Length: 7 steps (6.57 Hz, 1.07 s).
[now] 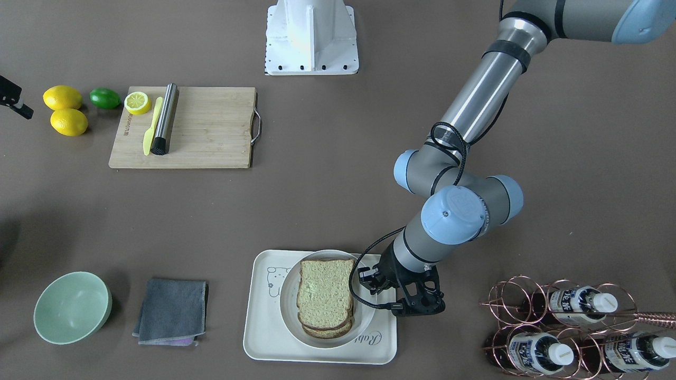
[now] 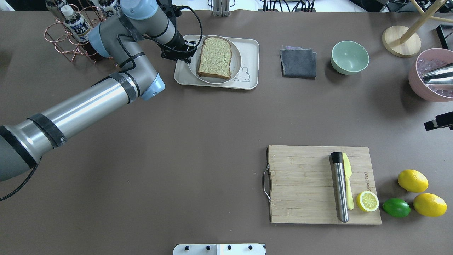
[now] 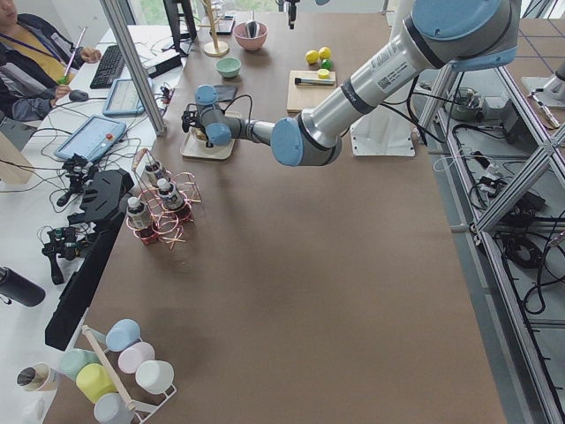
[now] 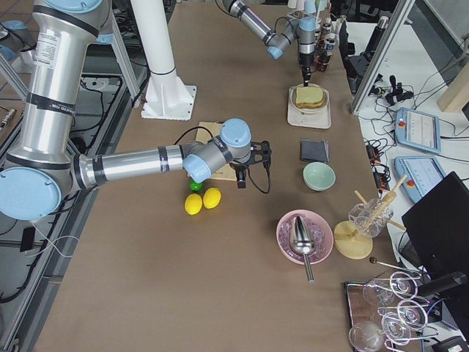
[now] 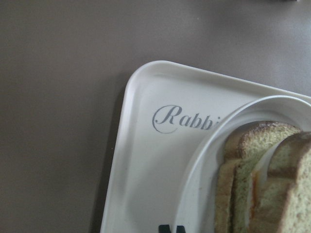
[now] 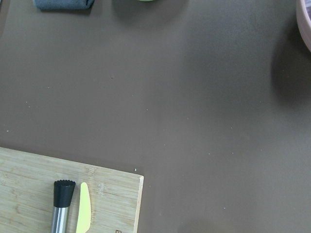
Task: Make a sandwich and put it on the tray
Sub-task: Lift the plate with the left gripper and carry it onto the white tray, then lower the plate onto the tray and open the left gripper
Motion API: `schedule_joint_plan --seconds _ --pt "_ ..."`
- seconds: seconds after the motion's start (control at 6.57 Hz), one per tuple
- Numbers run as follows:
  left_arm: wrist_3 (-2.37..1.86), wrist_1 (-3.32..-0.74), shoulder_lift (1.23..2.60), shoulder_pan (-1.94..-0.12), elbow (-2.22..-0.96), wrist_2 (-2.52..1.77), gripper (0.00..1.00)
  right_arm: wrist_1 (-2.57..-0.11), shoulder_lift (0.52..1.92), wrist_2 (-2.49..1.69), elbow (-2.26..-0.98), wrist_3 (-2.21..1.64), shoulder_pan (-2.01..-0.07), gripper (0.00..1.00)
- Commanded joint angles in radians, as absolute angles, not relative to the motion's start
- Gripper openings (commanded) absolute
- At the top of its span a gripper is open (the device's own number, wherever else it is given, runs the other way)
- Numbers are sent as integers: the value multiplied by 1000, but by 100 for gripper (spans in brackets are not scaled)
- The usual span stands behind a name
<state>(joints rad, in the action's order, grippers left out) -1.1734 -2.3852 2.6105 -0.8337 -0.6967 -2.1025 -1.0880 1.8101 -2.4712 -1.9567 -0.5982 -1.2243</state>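
The sandwich (image 1: 323, 295) lies on a round white plate (image 1: 285, 302), which stands on the cream tray (image 1: 264, 327). The overhead view shows the sandwich (image 2: 215, 56) on the tray (image 2: 252, 53). In the left wrist view the sandwich (image 5: 272, 184) shows a white and orange layer between the slices, beside the tray's (image 5: 146, 170) "Rabbit" word. My left gripper (image 1: 369, 281) grips the plate's rim, jaws closed on it. My right gripper (image 2: 439, 122) shows only partly at the table's edge near the lemons; I cannot tell its state.
A copper rack of bottles (image 1: 560, 327) stands close beside the left arm. A grey cloth (image 1: 171, 311) and a green bowl (image 1: 71, 306) lie past the tray. A wooden cutting board (image 1: 211, 132) carries a metal muddler, a yellow knife and a lemon half; lemons and a lime lie beside it.
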Motion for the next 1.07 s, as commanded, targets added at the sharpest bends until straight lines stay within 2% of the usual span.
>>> schedule_joint_plan --seconds 0.0,0.15,0.3,0.46,0.76,0.91 --pt "-1173 -2398 2612 -822 -681 -2080 0 -1089 1812 -2471 -1956 -597 -1221 100" --pt "-1175 -2399 2612 -821 -680 -2068 0 -1089 1812 -2471 -1957 -598 -1220 100" --pt "-1178 -2399 2612 -821 -681 -2057 69 -1089 1810 -2471 -1956 -598 -1216 100" --pt "-1181 -2401 2614 -821 -681 -2040 98 -1089 1810 -2471 -1957 -598 -1215 100" --pt "-1218 -2401 2614 -840 -711 -2040 98 -1091 1809 -2468 -1956 -598 -1204 100" --pt "-1210 -2329 2553 -877 -821 -2051 98 -1091 1809 -2461 -1954 -598 -1198 100"
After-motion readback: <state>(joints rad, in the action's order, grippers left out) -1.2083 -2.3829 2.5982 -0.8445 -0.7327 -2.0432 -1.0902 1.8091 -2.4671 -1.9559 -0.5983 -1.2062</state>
